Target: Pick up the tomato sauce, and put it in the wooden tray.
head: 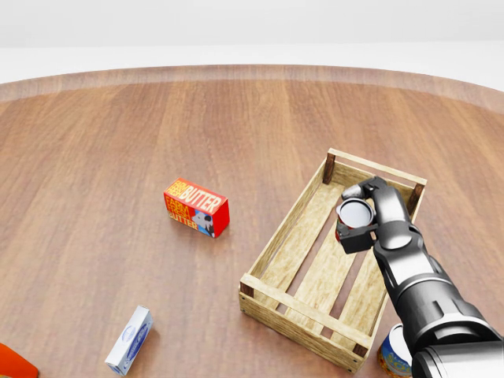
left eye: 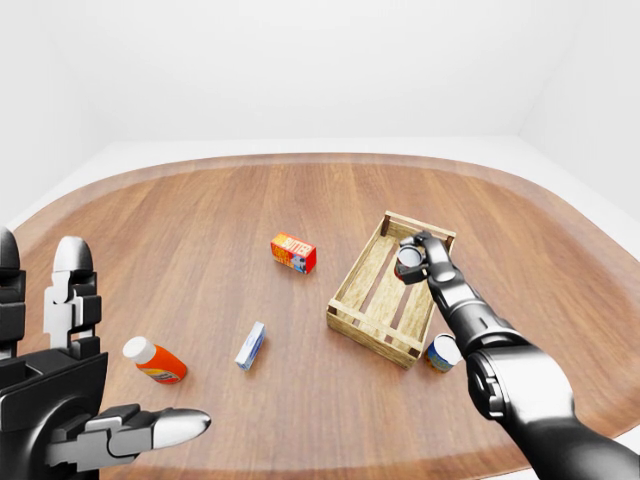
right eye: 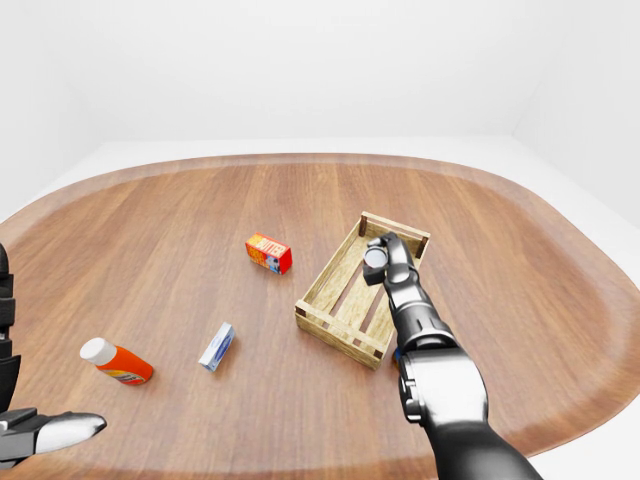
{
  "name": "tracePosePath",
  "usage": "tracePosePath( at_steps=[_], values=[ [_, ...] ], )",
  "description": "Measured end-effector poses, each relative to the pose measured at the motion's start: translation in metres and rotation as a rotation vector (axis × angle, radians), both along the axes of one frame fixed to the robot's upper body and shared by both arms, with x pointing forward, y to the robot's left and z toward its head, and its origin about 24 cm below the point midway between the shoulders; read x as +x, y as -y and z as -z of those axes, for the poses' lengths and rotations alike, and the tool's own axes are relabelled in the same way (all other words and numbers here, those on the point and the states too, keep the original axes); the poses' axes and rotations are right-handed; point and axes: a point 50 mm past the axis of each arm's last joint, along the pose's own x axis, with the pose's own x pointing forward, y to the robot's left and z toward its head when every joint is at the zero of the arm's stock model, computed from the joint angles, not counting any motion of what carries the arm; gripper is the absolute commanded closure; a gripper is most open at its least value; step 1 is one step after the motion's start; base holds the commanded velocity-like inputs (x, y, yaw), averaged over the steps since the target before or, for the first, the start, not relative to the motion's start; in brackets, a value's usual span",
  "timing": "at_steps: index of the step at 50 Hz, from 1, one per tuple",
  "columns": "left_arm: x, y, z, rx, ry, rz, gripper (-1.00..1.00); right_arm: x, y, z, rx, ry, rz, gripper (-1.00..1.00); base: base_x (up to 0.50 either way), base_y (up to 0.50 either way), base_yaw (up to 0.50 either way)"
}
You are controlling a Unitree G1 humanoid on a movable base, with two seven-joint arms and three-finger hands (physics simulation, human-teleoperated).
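The tomato sauce can [head: 353,211], red with a pale lid, is held in my right hand [head: 361,224], whose fingers close round it. The hand holds it over the upper right part of the wooden tray [head: 285,228], a slatted crate lying at the right of the round wooden table. The can does not touch the tray's floor. My left hand [left eye: 115,370] is open and empty at the lower left of the left-eye view, far from the tray.
A red butter box [head: 197,207] lies left of the tray. A small blue-and-white box [head: 130,340] and an orange bottle with a white cap [left eye: 155,361] lie at the lower left. Another can [left eye: 442,352] stands by the tray's lower right corner, under my right forearm.
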Motion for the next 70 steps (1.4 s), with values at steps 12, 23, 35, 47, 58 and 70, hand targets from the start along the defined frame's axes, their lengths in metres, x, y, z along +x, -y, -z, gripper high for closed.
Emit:
tracePosePath(
  at_steps=[12,23,35,47,58,70],
  values=[
    [0.0,0.0,0.0,0.0,0.002,-0.001,-1.0,-0.002,0.0,0.004,0.005,-0.013,0.002,1.0,0.0,0.0,0.0],
    [-0.001,0.0,-0.001,0.001,0.004,-0.002,-1.0,-0.003,-0.001,0.006,0.008,-0.02,0.0,1.0,0.0,0.0,0.0],
    [-0.001,-0.001,-0.002,0.001,0.01,-0.004,-1.0,-0.004,-0.001,0.007,0.005,-0.022,-0.002,-1.0,0.0,0.0,0.0],
    [-0.001,-0.002,-0.002,0.001,0.014,-0.006,-1.0,-0.003,0.0,0.006,0.002,-0.02,0.0,-1.0,0.0,0.0,0.0],
    [0.0,-0.001,-0.002,0.001,0.01,-0.006,-1.0,-0.004,0.001,0.007,0.003,-0.022,0.002,-1.0,0.0,0.0,0.0],
    [0.0,0.0,0.0,0.001,0.0,-0.002,-1.0,0.004,-0.003,-0.008,0.017,0.048,-0.023,-1.0,0.0,0.0,0.0]
  ],
)
